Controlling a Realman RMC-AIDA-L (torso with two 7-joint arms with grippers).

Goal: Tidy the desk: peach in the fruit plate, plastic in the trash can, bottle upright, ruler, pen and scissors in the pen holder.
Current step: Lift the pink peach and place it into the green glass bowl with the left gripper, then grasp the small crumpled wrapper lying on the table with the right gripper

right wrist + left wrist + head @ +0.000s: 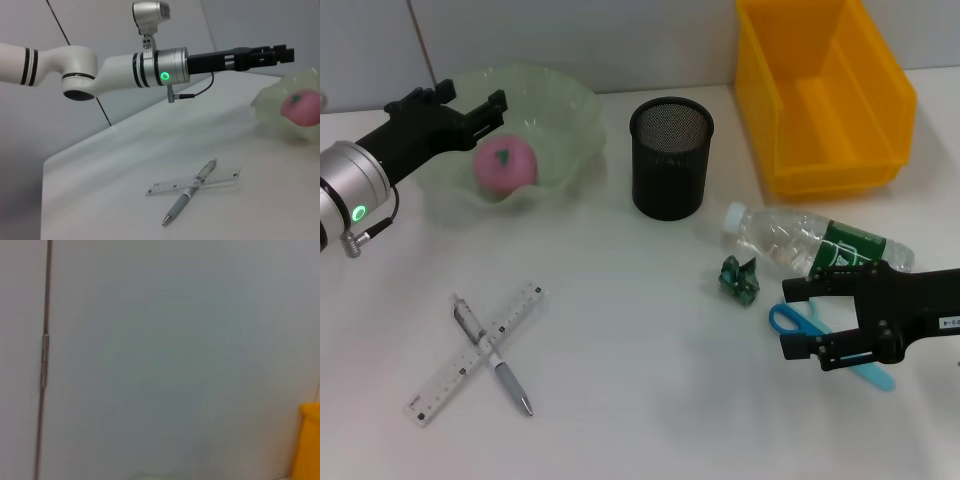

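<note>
**A:** Where is each thing on the desk (650,400)?

**B:** The peach (505,163) lies inside the plate (570,110), at the far left. The holder (670,158) stands upright near the middle, and the yellow can (820,90) is at the far right. The bottle (815,243) lies on its side in front of the can, with its cap toward the holder.

**A:** And the small things?

**B:** A crumpled green plastic (740,279) lies just beside the bottle, on the near side of its cap. The ruler (472,355) and the pen (492,356) lie crossed at the near left; the pen is on top of the ruler. The wrist view of the right arm shows the same cross, ruler (165,187) under pen (187,195). The scissors (790,320) lie at the near right, blue handle toward the middle, and the blades go under the right arm.

**A:** What do the grippers do?

**B:** The left gripper (472,100) hangs above the left rim of the plate, near the peach. Its fingers are spread apart and hold nothing. The right gripper (798,318) is well above the scissors, with its fingers wide, one on each side of the handle. They do not touch it.

**A:** The left wrist view?

**B:** Only a grey wall (160,360) and a yellow corner of the can (307,442).
</note>
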